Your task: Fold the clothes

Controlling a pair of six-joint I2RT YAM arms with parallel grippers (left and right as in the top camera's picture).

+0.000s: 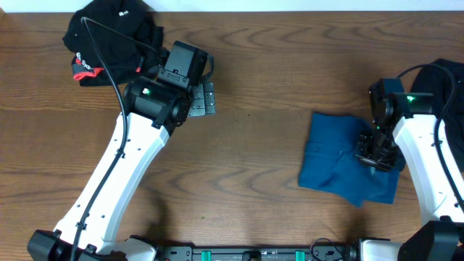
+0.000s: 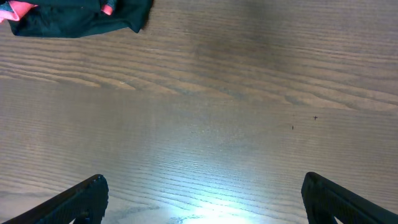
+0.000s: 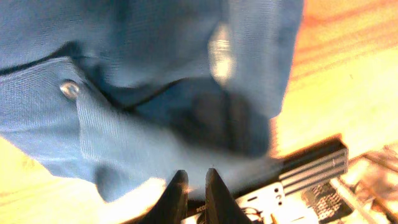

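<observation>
A blue garment [image 1: 337, 163] lies crumpled on the wooden table at the right. My right gripper [image 1: 375, 149] hovers above its right part. In the right wrist view its fingers [image 3: 195, 182] are slightly apart and opening above the blue cloth [image 3: 143, 74], which fills most of that view. My left gripper [image 1: 204, 98] is open and empty over bare wood left of centre. Its two fingers [image 2: 205, 202] stand wide apart in the left wrist view. A black garment with red trim [image 1: 109, 36] is heaped at the back left and shows in the left wrist view [image 2: 74, 15].
More dark cloth [image 1: 453, 83] lies at the far right edge behind the right arm. The robot base with a label [image 3: 311, 186] shows under the right gripper. Bare wood [image 1: 261, 145] lies between the two arms.
</observation>
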